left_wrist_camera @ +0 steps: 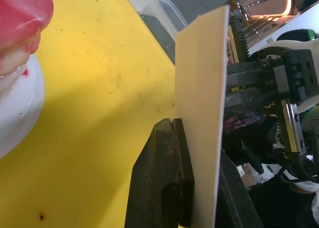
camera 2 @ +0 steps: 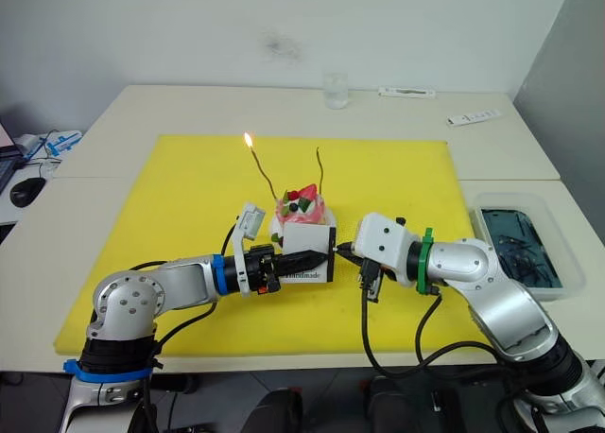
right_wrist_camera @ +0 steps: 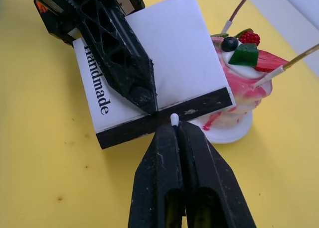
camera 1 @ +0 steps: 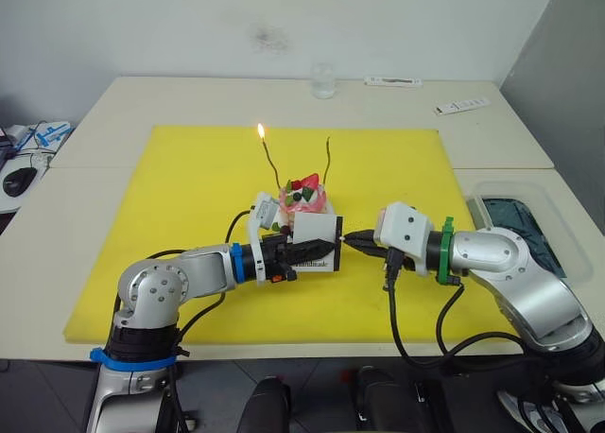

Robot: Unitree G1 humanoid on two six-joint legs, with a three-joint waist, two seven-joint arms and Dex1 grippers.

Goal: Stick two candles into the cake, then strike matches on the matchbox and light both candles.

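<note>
Matchbox (right_wrist_camera: 154, 78), white with a black strip, stands on edge over the yellow mat (camera 1: 189, 187), just in front of the cake (camera 1: 304, 199). I see the left gripper (right_wrist_camera: 147, 101) clamped on its faces, reaching in from nine o'clock. From three o'clock the right gripper (right_wrist_camera: 175, 131) meets the strip; its fingers are pressed together on a match (right_wrist_camera: 174, 119), whose pale head touches the black strip. Both forearms lie low and nearly level. Two candles stand in the cake: the left one (camera 1: 269, 164) burns, the right one (camera 1: 327, 161) is unlit. The match's shaft is hidden between the fingers.
</note>
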